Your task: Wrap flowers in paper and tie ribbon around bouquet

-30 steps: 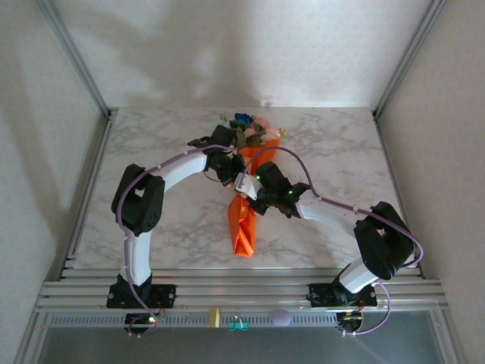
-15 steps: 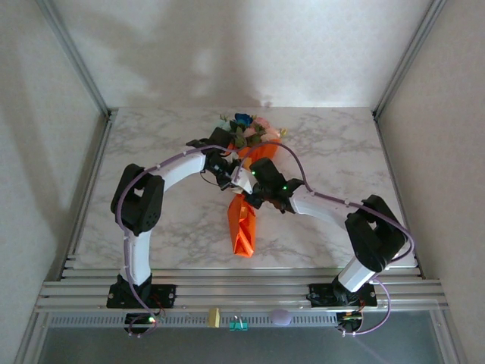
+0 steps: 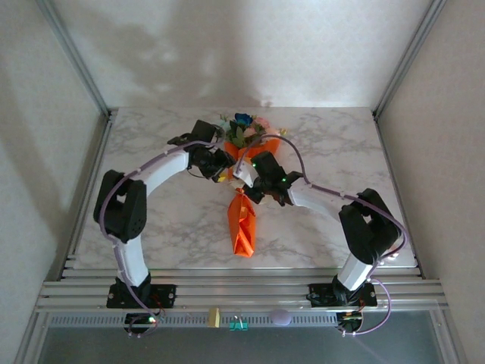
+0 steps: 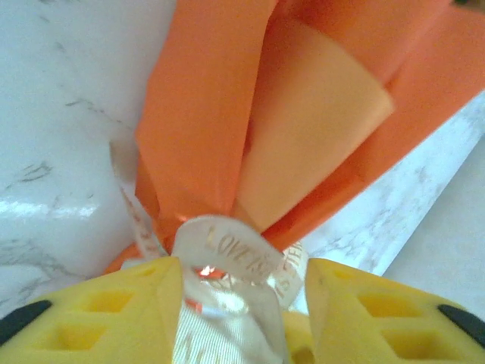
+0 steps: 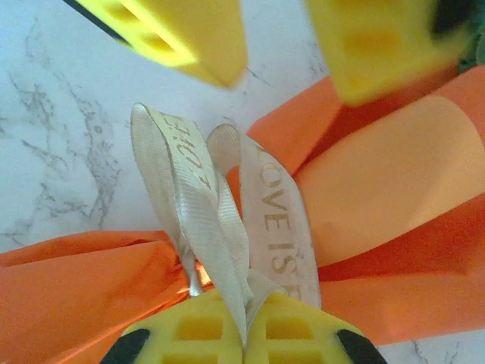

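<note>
Bouquet (image 3: pixel 242 220) on a marble table (image 3: pixel 151 152), just past centre: flowers (image 3: pixel 244 127) at its 12 o'clock end, orange paper (image 4: pixel 204 114) tapering toward 6 o'clock. Two grippers meet at its waist, the left gripper (image 3: pixel 223 167) reaching in from 10 o'clock and the right gripper (image 3: pixel 240 182) from 4 o'clock.

In the right wrist view, the right gripper (image 5: pixel 244 334) has its yellow jaws pressed together on the cream ribbon (image 5: pixel 204 205). The ribbon rises from the grip in two loops, and gold print on one strand reads "LOVE IS" before the fingers cover the rest.

In the left wrist view, the left gripper (image 4: pixel 242 303) stands with its jaws apart and a ribbon loop sitting in the gap. The lettering there reads "LOVE IS".
</note>
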Tool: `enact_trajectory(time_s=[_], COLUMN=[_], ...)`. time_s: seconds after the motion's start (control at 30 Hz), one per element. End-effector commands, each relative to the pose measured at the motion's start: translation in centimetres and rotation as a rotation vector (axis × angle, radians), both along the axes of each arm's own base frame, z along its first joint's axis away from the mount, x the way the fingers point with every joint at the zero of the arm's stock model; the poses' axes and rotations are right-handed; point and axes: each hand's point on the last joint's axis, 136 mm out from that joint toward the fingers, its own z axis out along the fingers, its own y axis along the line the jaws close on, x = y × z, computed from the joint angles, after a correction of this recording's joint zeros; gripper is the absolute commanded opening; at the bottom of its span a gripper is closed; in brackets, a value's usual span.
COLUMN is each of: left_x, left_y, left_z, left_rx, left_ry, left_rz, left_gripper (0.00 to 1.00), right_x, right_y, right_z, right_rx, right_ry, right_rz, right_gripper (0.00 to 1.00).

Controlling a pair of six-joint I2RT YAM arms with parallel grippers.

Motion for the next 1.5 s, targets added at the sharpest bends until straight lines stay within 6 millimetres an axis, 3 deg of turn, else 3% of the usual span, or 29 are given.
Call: enact_trajectory(time_s=[0.0, 0.13, 0.37, 0.43, 0.53, 0.6, 0.7, 0.77, 0.93, 1.07, 1.47], left_x=[-0.3, -2.2, -6.3, -6.8, -7.0, -7.0, -6.5, -5.9, -5.0, -3.8, -1.0], left_y=[2.9, 4.2, 0.1, -1.1, -2.3, -2.9, -3.4, -3.8, -4.2, -4.2, -2.9], left_z=[1.9, 1.9, 1.0, 1.2, 1.0, 0.2, -0.6, -0.6, -2.0, -2.5, -3.8], left_rx=[0.091, 0.121, -0.015, -0.041, -0.056, -0.078, -0.132, -0.184, -0.252, -0.259, -0.157], left_ry=[-0.077, -0.11, -0.115, -0.126, -0.126, -0.099, -0.065, -0.057, -0.005, -0.009, -0.034], left_rz=[0.095, 0.08, -0.061, -0.084, -0.096, -0.075, -0.002, 0.049, 0.151, 0.198, 0.21], left_gripper=[0.39, 0.27, 0.13, 0.08, 0.08, 0.09, 0.24, 0.28, 0.29, 0.24, 0.24], right_x=[0.2, 0.5, 1.4, 1.6, 1.8, 1.9, 1.9, 1.9, 2.1, 2.3, 2.4], right_y=[0.5, 0.6, 0.3, 0.2, 0.3, 0.3, 0.2, 0.2, 0.0, -0.2, 0.1], right_z=[0.1, -0.1, -0.1, -0.1, -0.1, -0.4, -0.8, -1.0, -1.2, -1.3, -1.7], right_rx=[0.043, 0.085, 0.169, 0.181, 0.196, 0.196, 0.198, 0.204, 0.225, 0.236, 0.262], right_ry=[0.089, 0.161, 0.317, 0.352, 0.399, 0.432, 0.461, 0.478, 0.514, 0.532, 0.606], right_rz=[-0.016, -0.044, -0.117, -0.129, -0.141, -0.152, -0.162, -0.169, -0.192, -0.205, -0.222], right_gripper=[0.0, 0.0, 0.0, 0.0, 0.0, 0.0, 0.0, 0.0, 0.0, 0.0, 0.0])
